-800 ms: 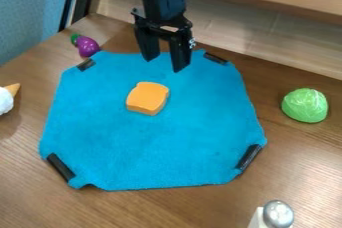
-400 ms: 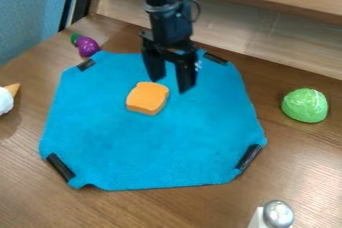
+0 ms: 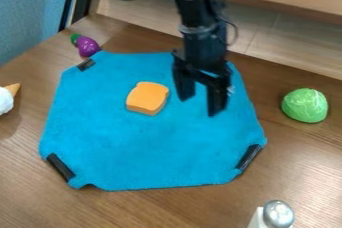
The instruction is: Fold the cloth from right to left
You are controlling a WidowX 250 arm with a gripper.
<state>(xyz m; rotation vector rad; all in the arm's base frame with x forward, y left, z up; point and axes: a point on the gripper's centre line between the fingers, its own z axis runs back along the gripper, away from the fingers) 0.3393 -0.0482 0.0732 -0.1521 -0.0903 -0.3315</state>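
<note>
Approach step, fold not started. Gripper (image 3: 200, 106) over right half of cloth (image 3: 147, 147), fingers spread, nothing between them. Cloth flat, mid-frame, bread (image 3: 147, 98) on it. Next: likely lower and pinch cloth's right edge.

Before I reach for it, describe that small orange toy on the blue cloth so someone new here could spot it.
On the brown wooden table lies a flat blue cloth with black corner patches. Above the cloth's middle sits a small orange toy shaped like a bread slice. Unlike the round green toy, it lies on the cloth.
</note>
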